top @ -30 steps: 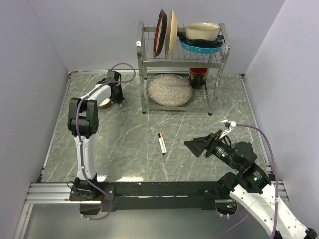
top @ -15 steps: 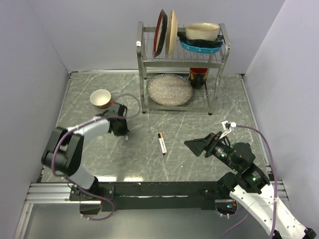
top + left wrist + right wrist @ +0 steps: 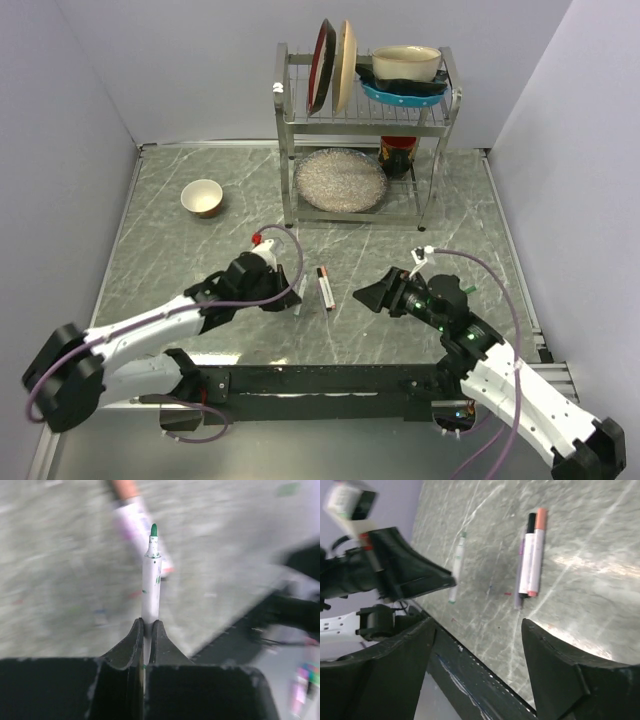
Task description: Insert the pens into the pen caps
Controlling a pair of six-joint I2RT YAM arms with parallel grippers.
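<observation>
**Pens: one clamped in the left hand, others lying loose between the hands**

The green-tipped pen (image 3: 151, 580) is pinched between the fingers of the left hand (image 3: 147, 626). Its white barrel sticks straight out past the fingertips, with the bare green nib at the far end. The left hand is clenched on the barrel's lower part, and the pen hangs low over the table (image 3: 180, 250).

The second pen (image 3: 324, 288) lies flat on the table just beyond the held pen's tip. It sits between the two hands, nearer the left. It is white with a salmon-red end. From the right wrist, another pen, with a black end, can be seen lying alongside it.

The right hand (image 3: 375, 297) is released, its fingers spread wide with nothing between them. It hovers just to the right of the loose pens, pointing toward the left hand.

The table is grey-green stone-patterned sheet with pale veins. A black strip and a metal rail run along its near edge. Plain pale lavender walls (image 3: 180, 70) close in three sides.

Well beyond both hands, a wire dish rack (image 3: 284, 160) stands against the back wall, holding plates and a pan. A small bowl (image 3: 202, 197) sits on the table, well beyond the left hand.
</observation>
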